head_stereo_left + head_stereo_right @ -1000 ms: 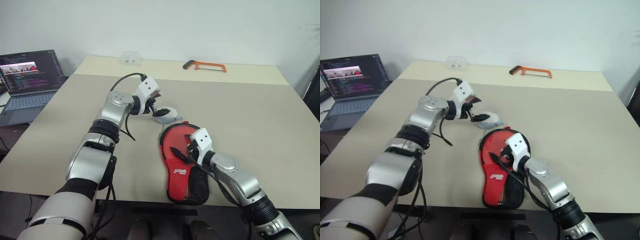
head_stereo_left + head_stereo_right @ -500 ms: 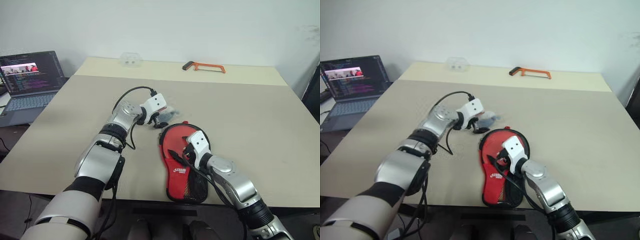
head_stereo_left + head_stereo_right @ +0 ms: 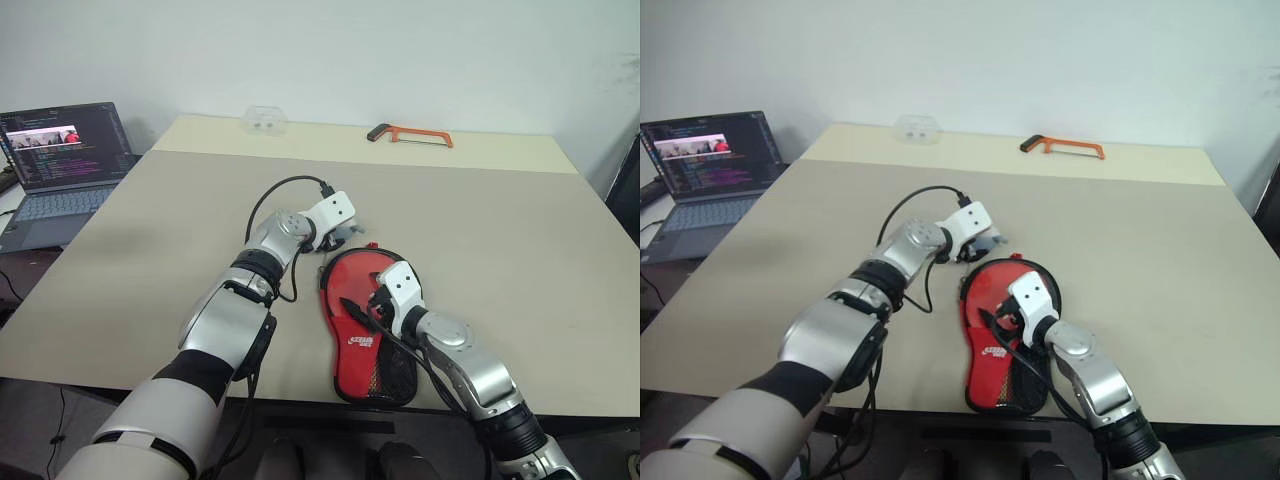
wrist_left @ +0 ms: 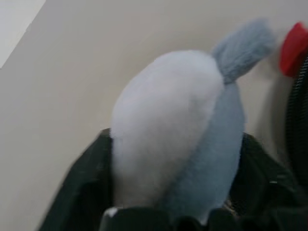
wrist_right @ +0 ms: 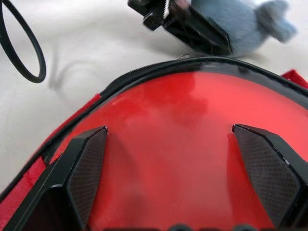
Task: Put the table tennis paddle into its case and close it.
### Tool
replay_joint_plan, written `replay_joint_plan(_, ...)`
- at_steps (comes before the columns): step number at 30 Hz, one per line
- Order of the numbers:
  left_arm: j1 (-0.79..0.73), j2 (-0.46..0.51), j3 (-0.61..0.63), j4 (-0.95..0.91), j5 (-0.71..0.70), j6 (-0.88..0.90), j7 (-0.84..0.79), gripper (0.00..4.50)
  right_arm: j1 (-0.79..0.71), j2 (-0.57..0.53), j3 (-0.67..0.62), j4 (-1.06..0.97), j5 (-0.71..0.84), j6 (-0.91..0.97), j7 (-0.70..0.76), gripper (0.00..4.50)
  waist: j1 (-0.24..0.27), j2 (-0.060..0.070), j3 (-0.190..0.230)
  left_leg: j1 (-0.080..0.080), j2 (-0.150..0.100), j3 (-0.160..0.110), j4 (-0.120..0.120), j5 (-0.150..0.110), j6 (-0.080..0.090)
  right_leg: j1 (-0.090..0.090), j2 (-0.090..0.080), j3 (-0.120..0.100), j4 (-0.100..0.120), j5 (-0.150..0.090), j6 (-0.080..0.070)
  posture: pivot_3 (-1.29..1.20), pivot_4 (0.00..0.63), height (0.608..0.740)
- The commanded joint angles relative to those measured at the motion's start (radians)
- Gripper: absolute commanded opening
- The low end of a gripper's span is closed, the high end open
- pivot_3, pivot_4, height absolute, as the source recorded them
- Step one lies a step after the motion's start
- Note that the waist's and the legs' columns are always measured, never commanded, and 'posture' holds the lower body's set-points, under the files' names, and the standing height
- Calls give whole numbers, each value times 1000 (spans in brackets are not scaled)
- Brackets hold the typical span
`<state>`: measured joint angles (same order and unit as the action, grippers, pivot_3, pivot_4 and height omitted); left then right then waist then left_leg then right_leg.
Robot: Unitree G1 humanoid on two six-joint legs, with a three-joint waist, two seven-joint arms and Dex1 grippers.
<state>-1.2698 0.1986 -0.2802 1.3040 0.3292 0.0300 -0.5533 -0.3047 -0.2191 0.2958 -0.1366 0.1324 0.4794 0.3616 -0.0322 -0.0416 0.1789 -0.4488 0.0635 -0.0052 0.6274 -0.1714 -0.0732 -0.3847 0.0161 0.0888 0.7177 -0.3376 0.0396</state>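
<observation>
Carrying step in hand: left gripper (image 5: 192, 24) clamped round grey-white pouch (image 4: 183, 130) beside case (image 3: 365, 325), right gripper (image 5: 180, 178) spread wide; next, likely a pull along the zip.

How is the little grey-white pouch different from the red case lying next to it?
The pouch is small, soft and grey-white; the case is far larger, paddle-shaped, red with black edging and white lettering. The pouch sits between the left gripper's fingers; the case lies flat under the open right gripper, ungrasped. Both rest on the beige table, close together.
</observation>
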Motion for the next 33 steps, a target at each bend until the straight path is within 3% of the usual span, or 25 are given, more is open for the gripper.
replay_joint_plan(1, -11, -10, -10, 17, 30, 22, 55, 1833, 17, -6, -5, 0, -27, 35, -9, 4500, 0, 0, 0, 1, 0, 0, 0, 0, 0, 1, 0, 0, 0, 0, 0, 0, 150, 740)
replay_joint_plan(4, -22, -22, 0, 21, 32, 28, 98, 1000, 15, -8, -1, 0, -33, 52, -4, 4500, 0, 0, 0, 6, 0, 0, 0, 0, 0, 5, 0, 0, 0, 0, 0, 0, 150, 740)
replay_joint_plan(7, -47, -42, -9, 25, 52, 13, 165, 581, 9, -20, 14, 8, -51, 78, 3, 4500, -1, 0, 0, 13, 0, 0, -1, 0, 0, 13, 0, 0, -1, -2, 3, 0, 150, 740)
replay_joint_plan(23, -160, -227, -113, 70, 229, -109, 512, 548, 3, -14, 88, -19, -84, 132, 62, 4500, 0, 0, 0, 14, -1, 2, -3, 0, 0, 12, 0, 3, -4, -1, 6, 0, 150, 740)
replay_joint_plan(33, -133, -330, -190, 77, 314, -226, 575, 548, 15, 3, 97, -44, -85, 168, 59, 4500, 2, 0, 0, 14, -1, 4, -4, -1, -1, 12, 0, 4, -4, -2, 6, 0, 150, 740)
